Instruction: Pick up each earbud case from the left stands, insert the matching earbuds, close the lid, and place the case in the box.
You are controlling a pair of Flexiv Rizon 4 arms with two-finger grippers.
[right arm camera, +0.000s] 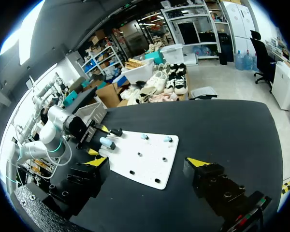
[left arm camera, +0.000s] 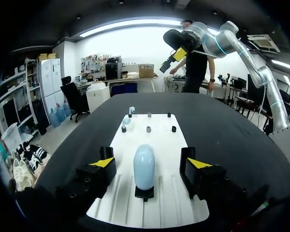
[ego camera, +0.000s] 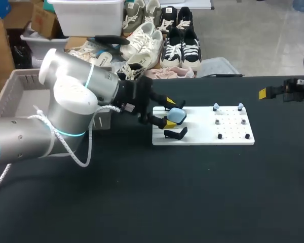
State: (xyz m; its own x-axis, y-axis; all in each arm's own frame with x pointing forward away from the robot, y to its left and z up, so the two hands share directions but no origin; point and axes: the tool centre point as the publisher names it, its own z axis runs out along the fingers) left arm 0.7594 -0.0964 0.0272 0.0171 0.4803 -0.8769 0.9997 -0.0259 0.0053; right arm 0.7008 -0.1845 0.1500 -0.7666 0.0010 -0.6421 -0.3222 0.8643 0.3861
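1. Left hand (left arm camera: 150,163): the fingers are spread wide and grasp nothing. They flank the pale blue earbud case (left arm camera: 144,166), one on each side, without touching it.
2. Earbud case: lid shut, seated on a black stand (left arm camera: 144,193) at one end of the white board (left arm camera: 164,145), between the left hand's open fingers.
3. Right hand (right arm camera: 147,163): the fingers are spread wide and hold nothing. It is raised over the right side of the desk (right arm camera: 222,125), well apart from the board.
4. Earbuds (ego camera: 216,107): two pale blue pieces stand on pegs at the board's other end, away from the case.
5. Box (ego camera: 20,86): a grey crate at the left, behind the left arm.
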